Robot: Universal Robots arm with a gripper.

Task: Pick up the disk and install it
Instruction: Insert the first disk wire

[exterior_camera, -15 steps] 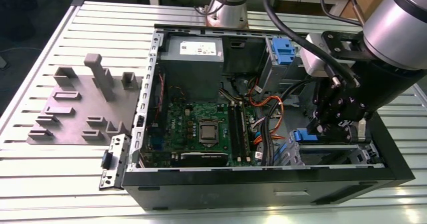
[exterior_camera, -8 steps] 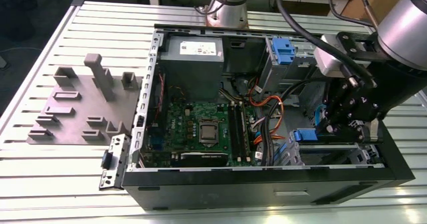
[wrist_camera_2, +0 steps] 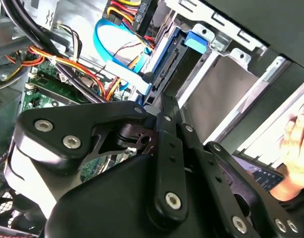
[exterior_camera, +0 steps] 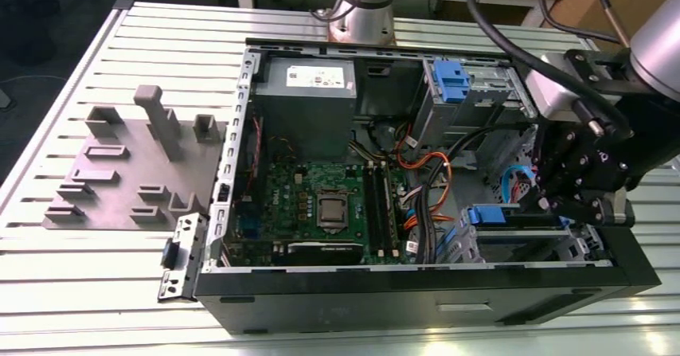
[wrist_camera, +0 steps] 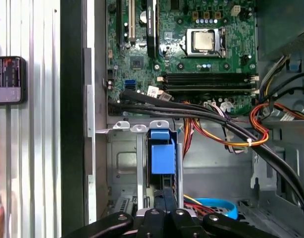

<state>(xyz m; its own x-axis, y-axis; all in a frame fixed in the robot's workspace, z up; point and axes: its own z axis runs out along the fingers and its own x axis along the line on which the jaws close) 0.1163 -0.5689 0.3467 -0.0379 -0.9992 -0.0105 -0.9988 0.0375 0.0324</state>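
The disk [exterior_camera: 521,219] sits edge-on in the lower drive bay of the open computer case [exterior_camera: 425,292], at the exterior view's right. Its blue rail and latch end [wrist_camera: 163,156] face the motherboard. In the second wrist view the disk [wrist_camera_2: 167,62] shows its connector edge between blue rails. My gripper [exterior_camera: 550,205] hangs over that bay. Its black fingers [wrist_camera: 167,196] are shut together with no gap, and their tips [wrist_camera_2: 162,101] rest at the disk's rear edge.
A motherboard [exterior_camera: 318,205], a grey power supply [exterior_camera: 308,81] and an upper bay with a blue latch [exterior_camera: 451,81] fill the case. Orange and black cables [wrist_camera: 226,129] and a blue cable [wrist_camera_2: 112,49] run close by. A grey fixture [exterior_camera: 127,165] lies on the table. A person's hand [wrist_camera_2: 295,144] is outside the case.
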